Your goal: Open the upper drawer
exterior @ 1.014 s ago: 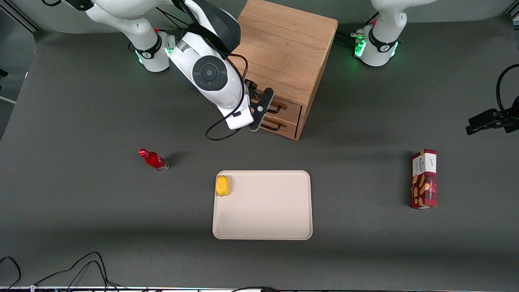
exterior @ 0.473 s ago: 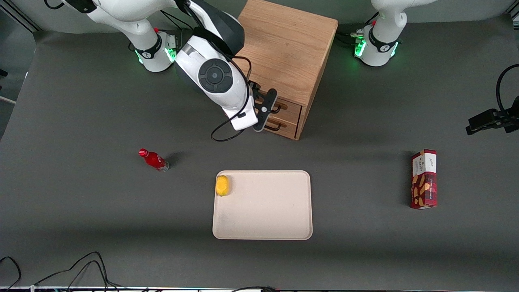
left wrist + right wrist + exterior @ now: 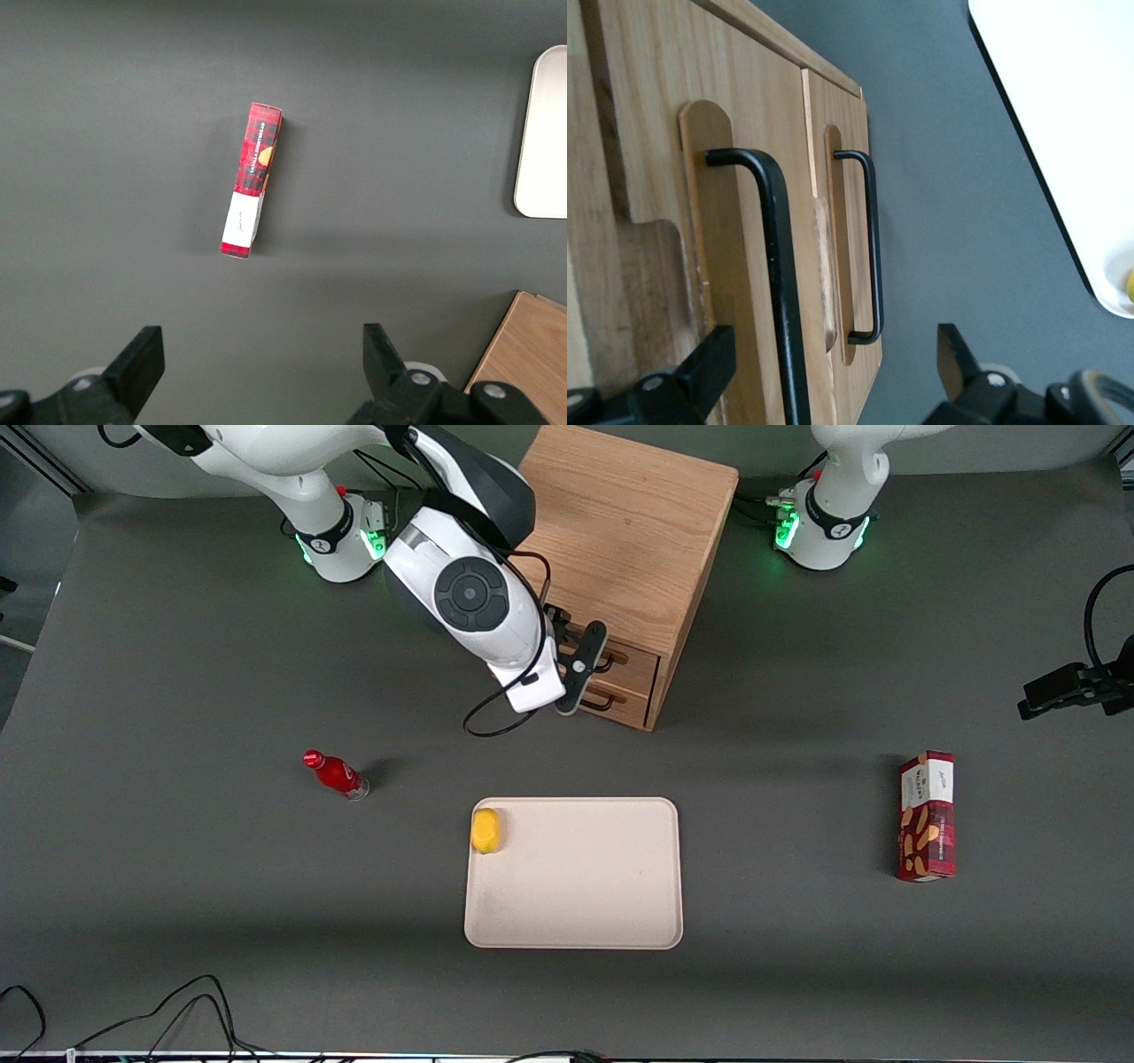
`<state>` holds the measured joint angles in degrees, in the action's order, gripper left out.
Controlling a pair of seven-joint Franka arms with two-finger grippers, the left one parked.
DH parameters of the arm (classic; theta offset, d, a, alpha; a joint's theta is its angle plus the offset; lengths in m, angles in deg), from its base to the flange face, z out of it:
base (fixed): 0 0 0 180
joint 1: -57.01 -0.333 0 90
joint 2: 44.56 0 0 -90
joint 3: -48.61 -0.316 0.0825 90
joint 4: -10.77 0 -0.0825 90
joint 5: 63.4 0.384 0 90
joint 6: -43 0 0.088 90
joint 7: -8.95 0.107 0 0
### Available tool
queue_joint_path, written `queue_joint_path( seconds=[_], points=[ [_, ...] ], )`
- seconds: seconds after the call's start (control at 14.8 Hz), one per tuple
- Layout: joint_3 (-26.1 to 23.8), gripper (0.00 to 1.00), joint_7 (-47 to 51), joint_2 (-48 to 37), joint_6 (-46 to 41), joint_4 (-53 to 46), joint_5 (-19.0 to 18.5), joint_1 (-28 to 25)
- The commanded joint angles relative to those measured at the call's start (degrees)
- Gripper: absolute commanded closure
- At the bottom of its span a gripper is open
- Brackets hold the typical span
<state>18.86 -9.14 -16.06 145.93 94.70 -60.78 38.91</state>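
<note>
We see the gripper [image 3: 592, 662] hanging right in front of the wooden cabinet [image 3: 625, 531], level with its drawer fronts, with its fingers [image 3: 709, 367] spread wide and holding nothing. In the wrist view one finger sits over the face of the upper drawer [image 3: 735, 266] and the other [image 3: 957, 359] hangs out over the grey table [image 3: 177, 886], so the upper drawer's black wire handle [image 3: 778, 283] runs between them, nearer the first finger; we cannot tell whether either finger touches it. The upper drawer sits flush in the cabinet, shut, directly above the lower drawer [image 3: 850, 248], which is also shut and carries a handle [image 3: 871, 248] of the same kind. Nearer the front camera than the cabinet, a cream tray [image 3: 585, 886] lies flat on the table with a yellow fruit [image 3: 486, 830] in one corner, the corner toward the working arm's end. A small red bottle [image 3: 337, 774] lies on the table beside the tray, further toward that same end. A red snack box [image 3: 927, 816] lies well apart from all of this, toward the parked arm's end of the table.
</note>
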Motion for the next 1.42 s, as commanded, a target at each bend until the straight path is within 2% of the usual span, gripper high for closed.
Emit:
queue_joint_path(
  seconds=[0.0,0.34,1.35],
  points=[
    [0.04,0.0,-0.98,1.74,1.47,-0.17,-0.42,-0.71],
    [0.04,0.0,-1.42,2.0,2.44,0.8,-2.44,-0.71],
    [0.56,0.0,-1.77,3.32,3.41,1.77,-2.97,0.0]
  ],
)
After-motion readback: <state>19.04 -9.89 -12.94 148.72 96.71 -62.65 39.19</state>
